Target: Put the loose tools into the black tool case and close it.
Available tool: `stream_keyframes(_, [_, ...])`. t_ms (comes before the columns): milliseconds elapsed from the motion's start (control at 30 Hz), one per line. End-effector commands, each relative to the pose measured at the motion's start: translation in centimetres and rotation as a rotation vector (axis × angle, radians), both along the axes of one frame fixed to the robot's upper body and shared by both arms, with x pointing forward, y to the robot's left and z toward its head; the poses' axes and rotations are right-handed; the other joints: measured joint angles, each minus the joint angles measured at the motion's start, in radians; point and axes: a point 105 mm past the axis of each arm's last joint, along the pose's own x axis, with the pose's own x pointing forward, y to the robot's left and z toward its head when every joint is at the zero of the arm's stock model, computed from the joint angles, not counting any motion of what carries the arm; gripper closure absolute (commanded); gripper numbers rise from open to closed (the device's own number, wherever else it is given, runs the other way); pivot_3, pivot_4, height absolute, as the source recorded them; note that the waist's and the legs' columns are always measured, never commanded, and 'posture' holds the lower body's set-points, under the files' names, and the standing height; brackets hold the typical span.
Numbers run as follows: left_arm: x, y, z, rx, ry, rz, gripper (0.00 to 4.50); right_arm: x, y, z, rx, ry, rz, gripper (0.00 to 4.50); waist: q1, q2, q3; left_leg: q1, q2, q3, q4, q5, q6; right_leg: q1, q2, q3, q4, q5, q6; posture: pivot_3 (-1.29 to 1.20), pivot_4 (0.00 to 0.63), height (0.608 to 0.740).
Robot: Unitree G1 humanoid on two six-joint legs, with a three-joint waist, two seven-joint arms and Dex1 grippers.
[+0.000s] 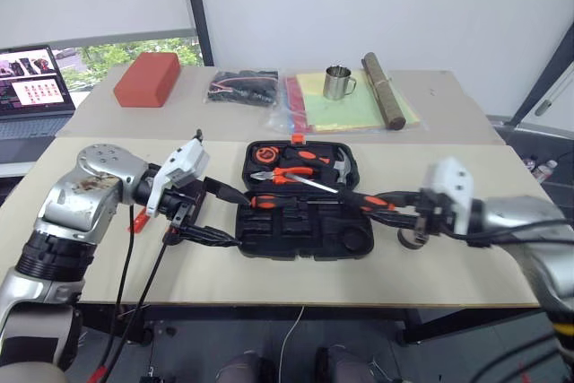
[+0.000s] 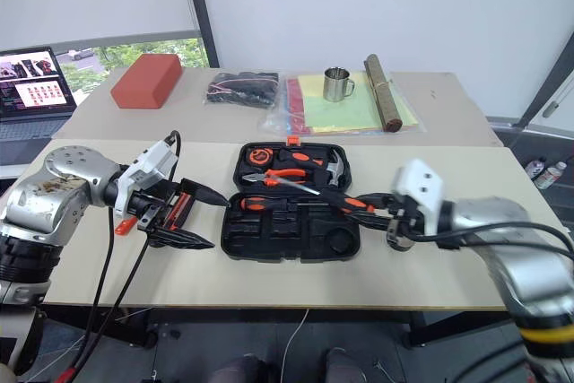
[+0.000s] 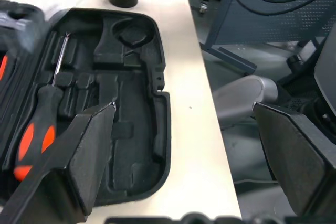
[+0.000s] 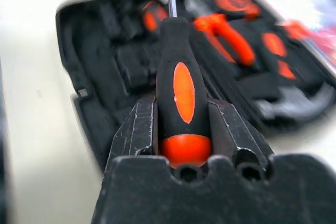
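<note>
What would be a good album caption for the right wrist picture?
Right hand gripping an orange-black screwdriver, pointing it toward the open black tool case.

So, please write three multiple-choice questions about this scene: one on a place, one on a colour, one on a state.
1. Where is the metal cup?
A. inside the tool case
B. on the yellow sheet on the far table
C. on the laptop

2. What colour is the block near the laptop?
A. red
B. blue
C. green

3. What is the right gripper doing?
A. standing open
B. gripping a screwdriver
C. gripping pliers

Answers: 1 B, it stands on the yellow sheet. 2 A, it is plainly red. 3 B, the handle sits between its fingers over the tool case.
</note>
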Motion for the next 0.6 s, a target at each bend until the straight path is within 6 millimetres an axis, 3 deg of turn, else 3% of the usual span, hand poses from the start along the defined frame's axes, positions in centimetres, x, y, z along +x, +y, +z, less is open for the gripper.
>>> stream_keyframes(33, [-0.1,0.2,1.2,-0.014,-0.064,0.028,0.0,1.7,0.7,-0.7,-0.101,-0.057,0.111,3.55,0.001,0.0,0.0,-0.001,0.0,0.0,0.0,0.0,0.0,0.0,0.0,-0.001,0.0,0.001,-0.002,0.0,0.15,0.736])
stream_keyframes(200, [0.1,0.7,1.4,-0.016,-0.08,0.076,0.0,2.6,1.3,-2.1,-0.18,-0.052,0.19,3.55,0.002,0.0,0.0,-0.005,0.0,-0.001,0.0,0.0,0.0,-0.002,0.0,-0.007,-0.001,0.001,-0.002,0.0,0.15,0.736])
stream_keyframes(400, [-0.1,0.6,1.5,-0.02,-0.083,0.086,0.0,4.7,1.1,-3.1,-0.187,-0.019,0.094,3.55,-0.008,0.0,0.0,-0.005,0.0,-0.002,0.0,0.0,-0.001,-0.001,-0.001,-0.007,-0.001,0.001,-0.001,0.0,0.15,0.736])
stream_keyframes(467, [-0.1,0.6,1.5,-0.02,-0.082,0.088,0.0,4.6,1.2,-2.8,-0.171,-0.015,0.105,2.54,-0.007,0.0,0.0,-0.004,0.0,-0.002,0.001,0.001,-0.001,0.0,-0.001,-0.006,0.0,0.001,-0.001,0.0,0.15,0.736])
stream_keyframes(500, [-0.1,0.6,1.5,-0.02,-0.083,0.089,0.0,4.6,1.4,-2.4,-0.14,-0.008,0.1,2.37,-0.006,0.0,0.0,-0.003,0.0,-0.002,0.0,0.001,-0.002,0.001,-0.001,-0.006,0.0,0.001,-0.001,0.0,0.15,0.736])
stream_keyframes(600, [0.1,0.5,1.5,-0.021,-0.084,0.091,0.0,4.6,1.8,-1.3,-0.086,-0.012,0.089,1.31,-0.009,0.0,0.0,-0.002,0.0,-0.002,0.0,0.001,-0.002,0.001,-0.002,-0.005,0.0,0.001,-0.002,0.0,0.15,0.736])
